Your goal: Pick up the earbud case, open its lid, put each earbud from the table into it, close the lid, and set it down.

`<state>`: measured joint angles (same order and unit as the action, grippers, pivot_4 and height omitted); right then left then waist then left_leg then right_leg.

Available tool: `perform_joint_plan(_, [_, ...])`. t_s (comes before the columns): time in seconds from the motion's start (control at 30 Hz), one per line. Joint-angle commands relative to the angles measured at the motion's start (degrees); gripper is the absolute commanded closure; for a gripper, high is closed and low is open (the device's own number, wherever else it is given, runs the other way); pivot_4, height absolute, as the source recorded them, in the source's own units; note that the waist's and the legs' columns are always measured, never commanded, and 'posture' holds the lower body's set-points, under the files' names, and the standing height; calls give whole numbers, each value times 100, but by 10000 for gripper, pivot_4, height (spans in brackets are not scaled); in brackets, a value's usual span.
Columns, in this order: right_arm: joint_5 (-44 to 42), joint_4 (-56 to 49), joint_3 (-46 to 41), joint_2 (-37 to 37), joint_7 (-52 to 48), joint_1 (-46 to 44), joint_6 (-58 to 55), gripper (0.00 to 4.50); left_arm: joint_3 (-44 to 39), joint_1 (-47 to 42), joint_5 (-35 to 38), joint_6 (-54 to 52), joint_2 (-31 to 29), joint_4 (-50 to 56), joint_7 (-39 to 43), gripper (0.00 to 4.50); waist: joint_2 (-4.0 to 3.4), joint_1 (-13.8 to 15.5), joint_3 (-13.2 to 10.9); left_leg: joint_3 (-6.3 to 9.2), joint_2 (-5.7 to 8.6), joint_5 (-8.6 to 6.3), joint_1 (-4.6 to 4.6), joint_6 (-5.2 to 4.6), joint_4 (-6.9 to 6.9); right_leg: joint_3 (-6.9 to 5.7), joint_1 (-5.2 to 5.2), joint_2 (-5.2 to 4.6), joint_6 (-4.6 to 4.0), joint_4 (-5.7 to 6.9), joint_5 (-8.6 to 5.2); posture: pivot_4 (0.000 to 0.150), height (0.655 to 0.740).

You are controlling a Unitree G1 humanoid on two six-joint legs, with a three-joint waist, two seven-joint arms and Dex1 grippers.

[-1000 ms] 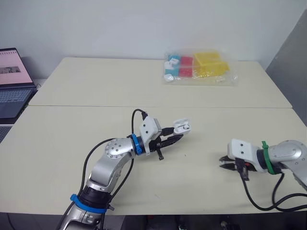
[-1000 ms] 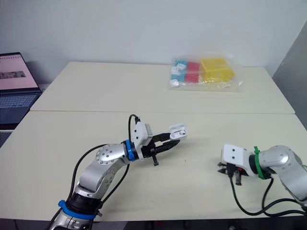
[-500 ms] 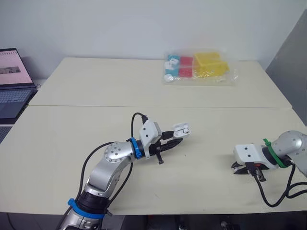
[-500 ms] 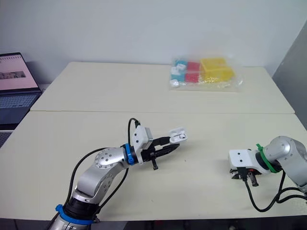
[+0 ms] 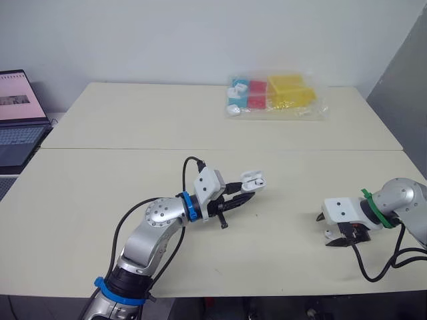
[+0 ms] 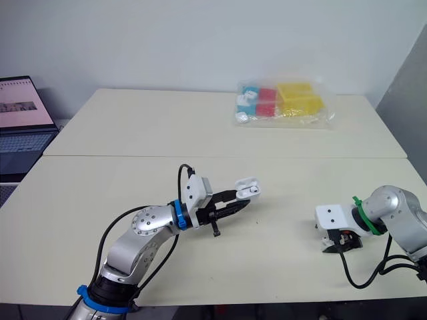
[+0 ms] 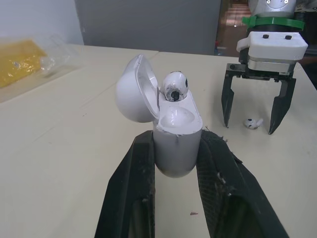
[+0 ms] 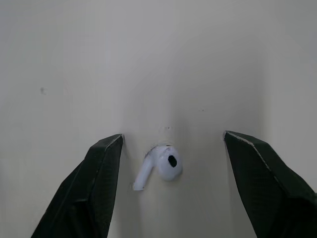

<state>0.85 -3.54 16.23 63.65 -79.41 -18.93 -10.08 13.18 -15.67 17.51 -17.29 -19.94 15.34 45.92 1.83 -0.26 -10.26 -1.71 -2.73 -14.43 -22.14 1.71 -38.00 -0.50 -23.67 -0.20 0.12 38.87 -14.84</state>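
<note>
left jaws clamp lid-open earbud case (image 7: 176, 144) — one bud (image 7: 174, 87) inside | right jaws wide, straddling loose earbud (image 8: 161, 166) on table (image 5: 100, 200)

White earbud case (image 7: 176, 134), lid open, with seated earbud (image 7: 174, 87); loose earbud (image 8: 161, 166) lying on table (image 5: 120, 127).

Laptop (image 5: 17, 123): cut off by the left edge of the head views.
Bag (image 5: 277, 97): coloured pieces inside too small to identify.
Earbud case (image 7: 176, 130): lower sides covered by the left fingers (image 7: 131, 198).
</note>
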Motion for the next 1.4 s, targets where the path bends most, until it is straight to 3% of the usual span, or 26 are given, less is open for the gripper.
perform_joint_plan(0.03, [-280, -423, -492, 179, 28, 165, -391, 12645, 30, -24, 46, 29, 21, 277, -14, 37199, -2, 7, -1, 0, 0, 0, -1, 0, 1, 0, 0, 0, 0, 0, 0, 1500, 7287])
perform_joint_plan(0.13, [-813, -1256, -1039, 363, 76, 507, -1533, 12645, 26, -22, 46, 40, 30, 270, -41, 37199, -7, 17, -3, 1, -1, -1, -7, 1, 6, -1, -3, -1, -5, -2, -5, 1500, 7287])
perform_joint_plan(0.3, [-924, -2404, -1349, 627, 621, 1024, -3373, 12645, 78, 115, -3, 158, 60, 262, -65, 37199, -7, 22, -2, 9, -3, -1, -23, 1, 5, -6, -10, -5, -5, -6, -5, 1500, 7287])
perform_joint_plan(0.37, [-487, -2500, -1047, 718, 960, 997, -3517, 12645, 110, 170, -14, 193, 77, 276, -70, 37199, -7, 18, -2, 10, 0, -1, -20, 1, 4, -4, -10, -8, -5, -6, -5, 1500, 7287])
perform_joint_plan(0.5, [-432, -2477, -684, 525, 1291, 712, -4112, 12645, 139, 178, -23, 242, 93, 245, -40, 37199, -7, 14, -2, 6, 2, -1, -19, 1, 1, -5, -10, -10, -3, -4, -4, 1500, 7287])
perform_joint_plan(0.83, [-366, -1971, 72, 343, 1476, 106, -4411, 12645, 169, 174, -103, 389, 170, 82, -32, 37199, -7, 17, -2, 6, 3, -1, -62, 1, 3, -8, -44, -6, -4, -10, -5, 1500, 7287])
perform_joint_plan(1.4, [-672, -2004, 123, 519, 1316, 200, -4607, 12645, 134, 59, -91, 354, 189, 13, -48, 37199, -7, 17, -2, 7, 2, -1, -62, 0, 2, -11, -42, -5, -3, -11, -4, 1500, 7287])
